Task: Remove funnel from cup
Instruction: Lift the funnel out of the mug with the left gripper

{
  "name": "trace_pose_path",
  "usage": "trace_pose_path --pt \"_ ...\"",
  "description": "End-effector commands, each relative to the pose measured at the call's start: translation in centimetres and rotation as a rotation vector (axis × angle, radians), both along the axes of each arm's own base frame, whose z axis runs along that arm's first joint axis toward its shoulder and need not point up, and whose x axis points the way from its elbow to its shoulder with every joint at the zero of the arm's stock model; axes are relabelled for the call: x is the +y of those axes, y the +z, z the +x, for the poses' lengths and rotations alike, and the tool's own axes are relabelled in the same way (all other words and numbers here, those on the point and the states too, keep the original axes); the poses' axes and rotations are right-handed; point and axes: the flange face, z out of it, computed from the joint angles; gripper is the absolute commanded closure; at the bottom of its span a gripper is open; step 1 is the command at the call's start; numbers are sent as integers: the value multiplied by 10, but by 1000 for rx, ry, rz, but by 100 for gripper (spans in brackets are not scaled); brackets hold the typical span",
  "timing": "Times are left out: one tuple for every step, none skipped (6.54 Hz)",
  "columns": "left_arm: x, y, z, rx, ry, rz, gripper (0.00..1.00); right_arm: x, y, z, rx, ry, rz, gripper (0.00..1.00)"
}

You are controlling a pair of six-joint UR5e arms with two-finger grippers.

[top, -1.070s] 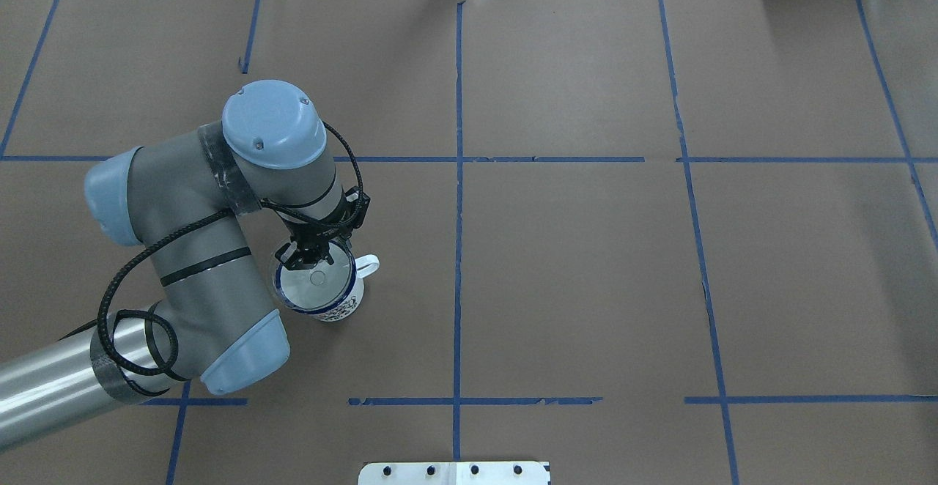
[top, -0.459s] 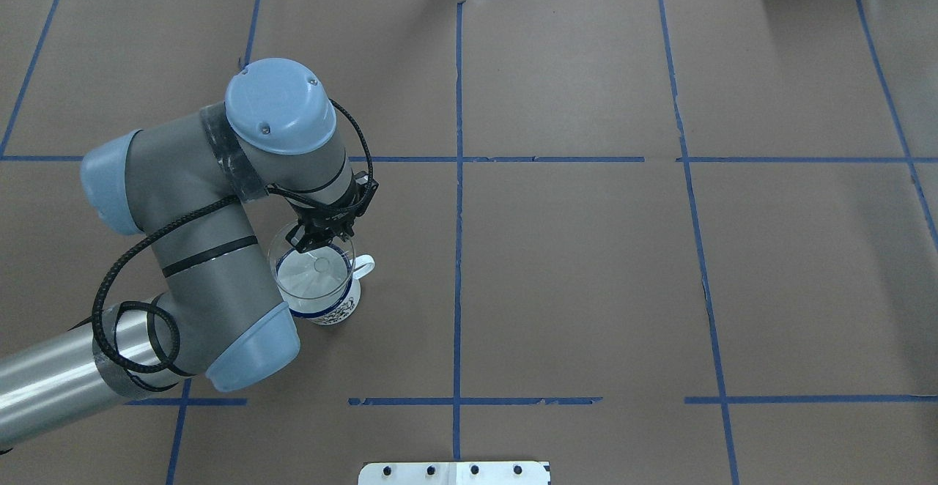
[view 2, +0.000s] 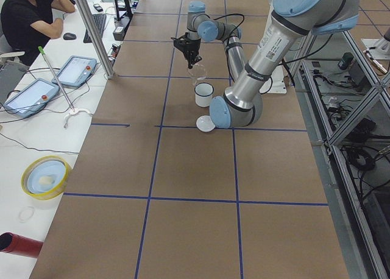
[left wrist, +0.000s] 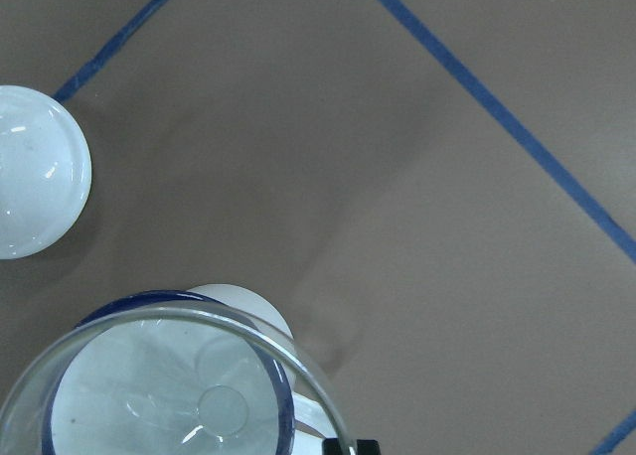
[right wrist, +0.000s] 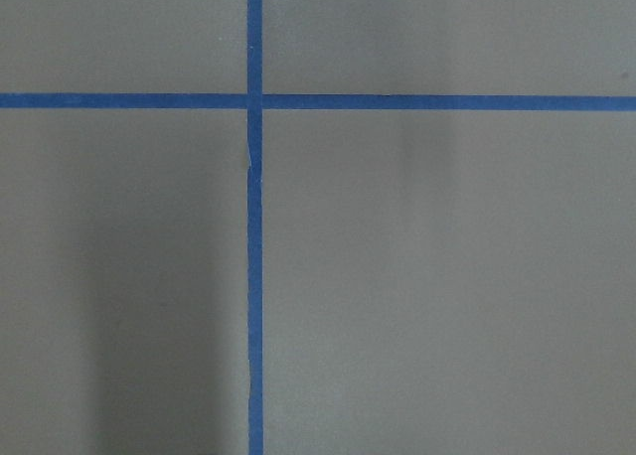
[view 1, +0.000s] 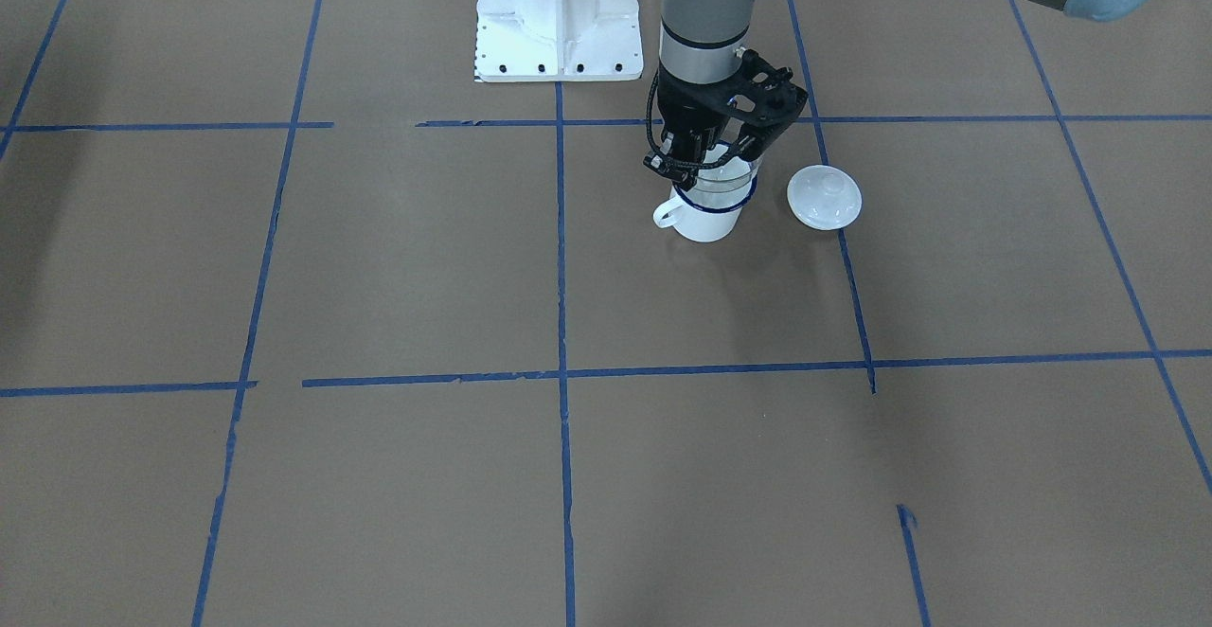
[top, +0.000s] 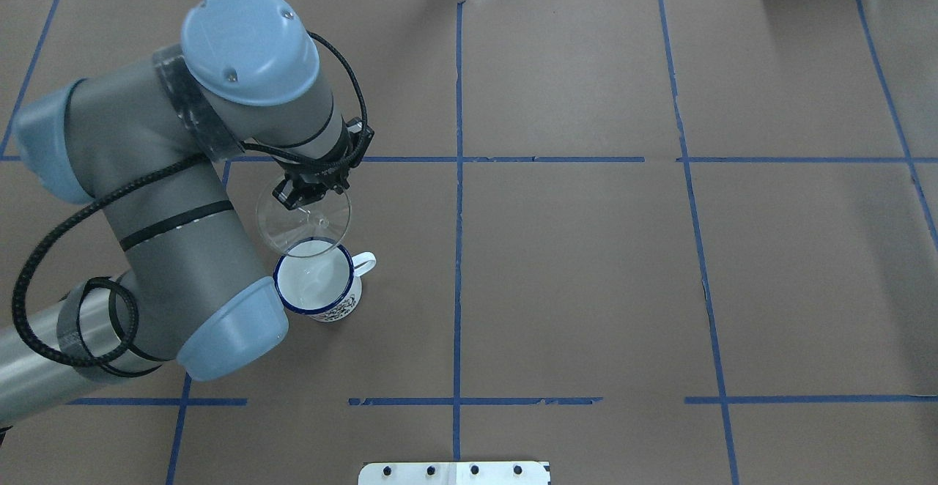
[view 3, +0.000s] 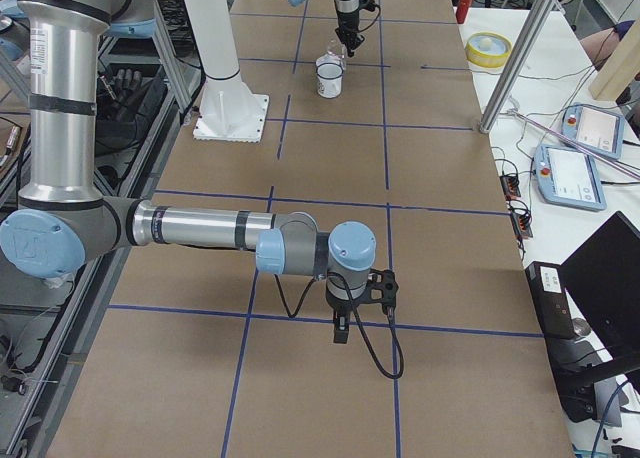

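**Front-facing view:** The left arm's fingers pinch the rim of the clear funnel. They hold it just above the white, blue-rimmed cup, which stands on the brown-papered bench. A round white knobbed lid lies near the cup, not touching it.

**Overhead view:** The funnel hangs from the fingers by its far rim. Its near edge overlaps the cup's rim in this view. The cup's loop handle points toward the robot's right.

**Left side view:** The funnel sits above the cup's mouth.

**Right side view:** The right arm's fingers point down at the bench, well apart from the cup. They are spread wide open.

**Left wrist view:** The funnel's rim arcs over the cup's mouth, and the lid sits at the left edge.

**Right wrist view:** Blue tape lines cross on the bench.
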Motion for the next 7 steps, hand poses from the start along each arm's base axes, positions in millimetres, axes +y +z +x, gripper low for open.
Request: trace_pose_path --pt "-35 -6 -38 75 -110 86 100 0 0 0 0 0 0 0" --pt "-47 -4 -48 180 -157 148 100 0 0 0 0 0 0 0" --pt "-61 13 -51 290 -222 178 100 0 0 0 0 0 0 0" --pt "-74 29 -52 360 -265 253 100 0 1 0 0 0 -1 0" --pt "-94 56 -40 402 -332 280 100 0 1 0 0 0 -1 0" --pt "-112 83 -32 439 -369 324 100 0 0 0 0 0 0 0" --pt "-136 120 -24 465 -463 366 100 0 0 0 0 0 0 0"
